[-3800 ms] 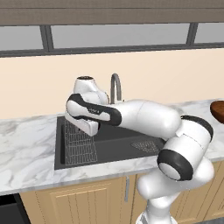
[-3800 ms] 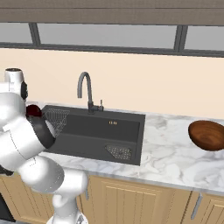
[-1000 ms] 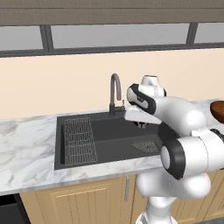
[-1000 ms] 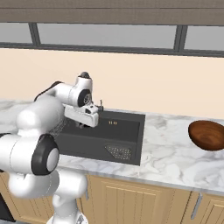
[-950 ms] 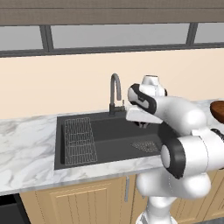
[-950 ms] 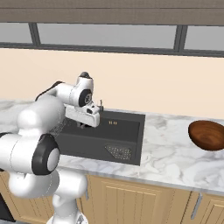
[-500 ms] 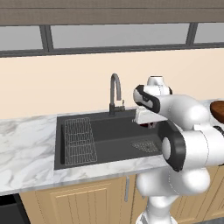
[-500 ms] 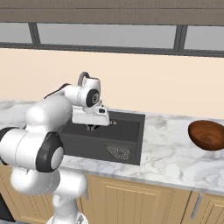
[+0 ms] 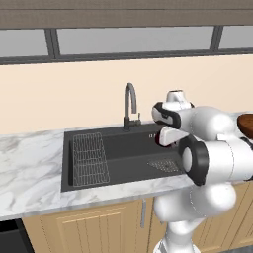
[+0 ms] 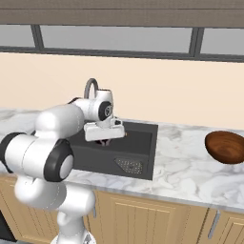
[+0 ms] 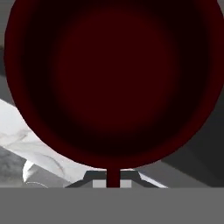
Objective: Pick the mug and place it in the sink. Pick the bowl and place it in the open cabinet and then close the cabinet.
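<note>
The hand [image 10: 106, 141] is closed on the mug [image 11: 112, 78], gripping its handle; in the hand view the dark red interior opens straight ahead of the fingertips. Hand and mug hang above the right part of the sink [image 9: 118, 153], the faucet [image 9: 129, 105] just behind the hand. The bowl [image 10: 225, 147] sits on the surface [image 10: 186, 167] well off to the hand's right.

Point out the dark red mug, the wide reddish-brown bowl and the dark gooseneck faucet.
Dark red mug [image 11: 113, 83], hand view: its dark interior.
Wide reddish-brown bowl [image 10: 227, 147], right base view: middle of its outer side.
Dark gooseneck faucet [image 9: 129, 99], left base view: its curved neck.
</note>
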